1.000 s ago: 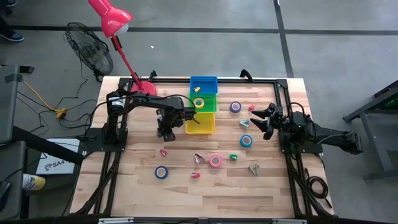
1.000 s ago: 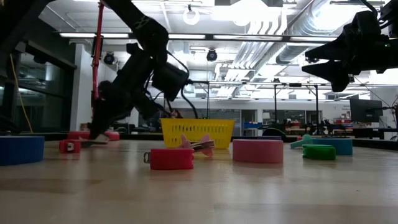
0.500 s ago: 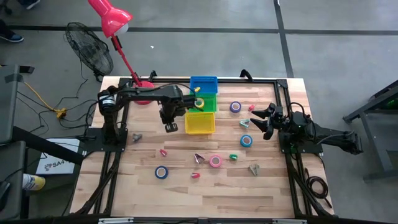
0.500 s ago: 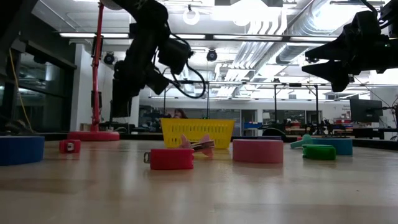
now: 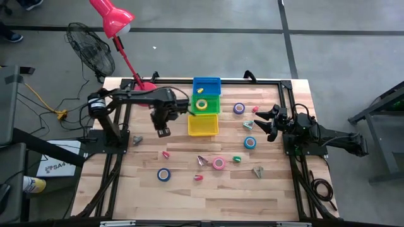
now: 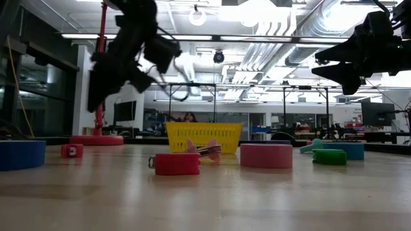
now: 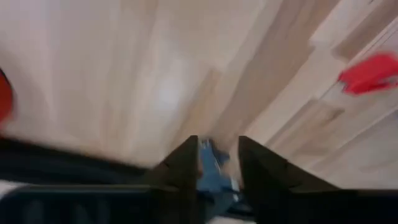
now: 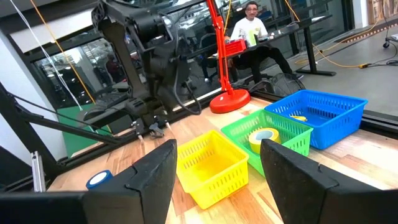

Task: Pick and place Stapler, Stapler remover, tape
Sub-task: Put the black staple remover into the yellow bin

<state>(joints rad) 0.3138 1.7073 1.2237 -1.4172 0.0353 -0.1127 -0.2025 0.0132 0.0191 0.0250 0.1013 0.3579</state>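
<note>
My left gripper (image 5: 163,131) hangs in the air to the left of the yellow basket (image 5: 202,124). It is partly open and empty, and beyond its fingers shows a small blue thing (image 7: 213,167); what that thing is I cannot tell. My right gripper (image 5: 267,122) waits open above the table's right side, raised high in the low view (image 6: 340,67). Tape rolls lie flat on the wood: a blue roll (image 5: 163,174), a pink roll (image 5: 218,163), a second blue roll (image 5: 250,142) and a purple roll (image 5: 238,108). A yellow roll (image 5: 202,104) lies in the green basket (image 5: 213,96). My left gripper has nothing between its two fingers, which point down at the table. The small blue thing lies on the wood.
A blue basket (image 5: 206,84) stands beyond the green one. A red lamp base (image 5: 145,88) sits at the far left corner. Small red pieces (image 5: 166,154), a green piece (image 5: 237,159), grey pieces (image 5: 137,139) and a pink-grey item (image 5: 202,160) lie scattered.
My left gripper has risen from the table beside the yellow basket, leaving the small blue thing on the wood. It has then swung a little toward the table's left edge. My right arm has kept still.
</note>
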